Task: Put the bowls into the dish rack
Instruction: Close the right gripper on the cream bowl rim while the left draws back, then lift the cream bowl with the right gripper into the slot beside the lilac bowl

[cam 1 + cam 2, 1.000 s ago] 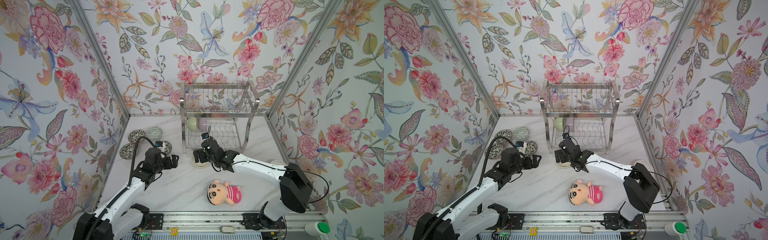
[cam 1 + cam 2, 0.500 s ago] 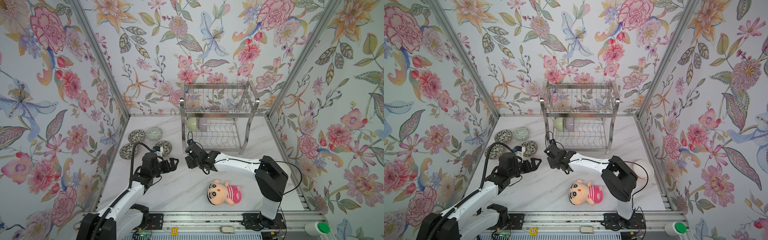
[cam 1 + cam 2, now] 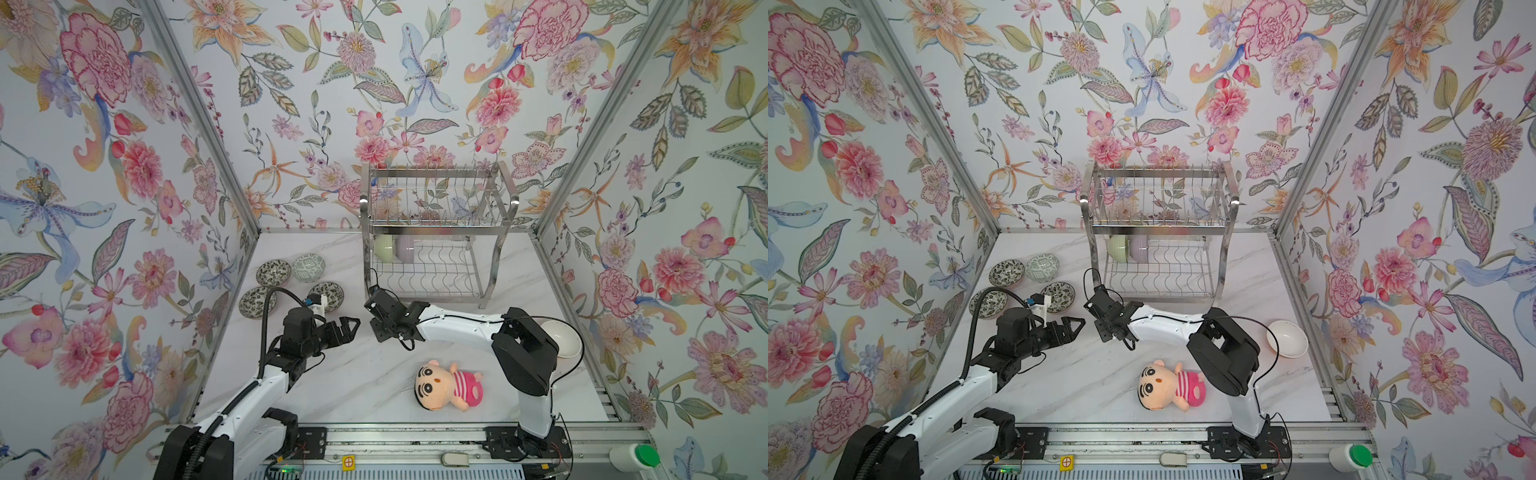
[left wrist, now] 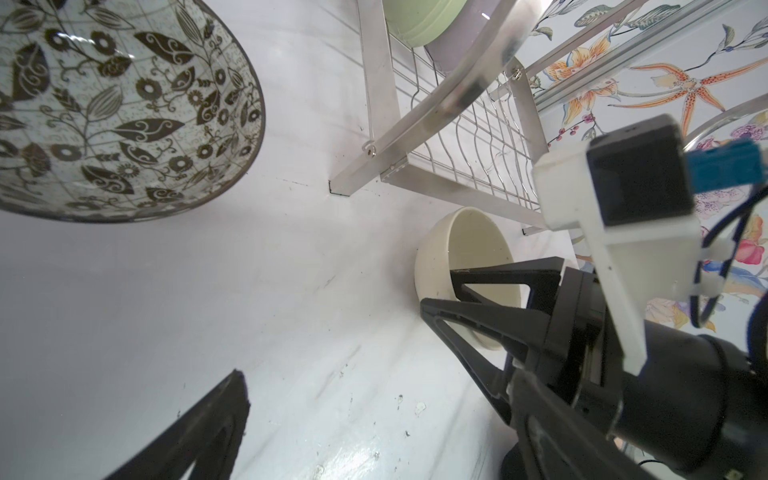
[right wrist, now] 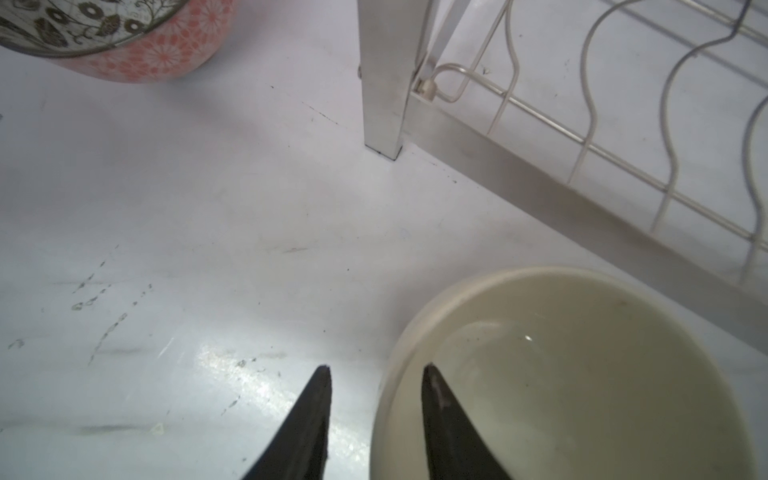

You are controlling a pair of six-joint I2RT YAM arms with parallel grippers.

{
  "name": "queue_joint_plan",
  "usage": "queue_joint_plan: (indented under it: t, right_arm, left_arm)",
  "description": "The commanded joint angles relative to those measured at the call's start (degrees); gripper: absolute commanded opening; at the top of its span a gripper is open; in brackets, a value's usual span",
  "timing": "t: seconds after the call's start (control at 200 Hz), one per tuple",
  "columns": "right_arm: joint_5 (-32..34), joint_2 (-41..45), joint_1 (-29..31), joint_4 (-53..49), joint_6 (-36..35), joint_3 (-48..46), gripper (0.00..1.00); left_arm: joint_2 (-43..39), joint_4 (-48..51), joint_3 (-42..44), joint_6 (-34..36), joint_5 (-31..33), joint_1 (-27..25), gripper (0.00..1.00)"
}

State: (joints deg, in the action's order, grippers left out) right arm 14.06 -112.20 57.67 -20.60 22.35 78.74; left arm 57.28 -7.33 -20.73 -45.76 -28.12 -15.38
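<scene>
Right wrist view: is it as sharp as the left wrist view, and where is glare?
Right wrist view: softer, the near cream bowl slightly blurred, glare on the table by the fingertips. Left wrist view: crisp on the patterned bowl.

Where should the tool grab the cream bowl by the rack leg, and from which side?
Pinch the rim wall of the cream bowl from above, on the side away from the dish rack. It sits upright and open, so one finger probably fits inside and one outside; the rack's front rail crowds the far side. The right tool straddles that rim now.
</scene>
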Motion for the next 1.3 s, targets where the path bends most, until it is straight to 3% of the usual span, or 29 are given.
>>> queue_joint_plan:
  t: [0.0,0.365,0.561,0.716,0.931,1.296]
  right_arm:
    - [-1.41,-1.33,-0.01,-1.89,-0.19,0.82,0.32]
    - [-3.26,-0.10,-0.62,-1.89,-0.16,-0.13,0.08]
    - [-9.06,5.02,-1.89,2.88,0.57,-3.76,0.02]
    - [-16.06,12.48,-4.13,12.36,1.53,-10.48,0.02]
    - [-27.48,23.67,-9.25,32.35,6.37,-22.97,0.02]
    - [-28.96,32.93,-18.73,47.90,10.16,-32.55,0.01]
  left_arm:
    - [-0.85,-1.15,1.18,-0.91,-2.26,0.53,0.99]
    - [-2.30,-1.43,1.96,-1.61,-4.25,0.48,0.99]
    - [-3.93,-4.28,2.63,-2.67,-6.24,0.23,0.99]
    - [-6.62,-5.16,1.65,-1.71,-5.41,-1.15,0.99]
    - [-4.45,-2.10,-3.26,4.18,1.05,-8.38,0.99]
    - [7.65,2.81,-16.88,16.43,14.98,-22.80,0.99]
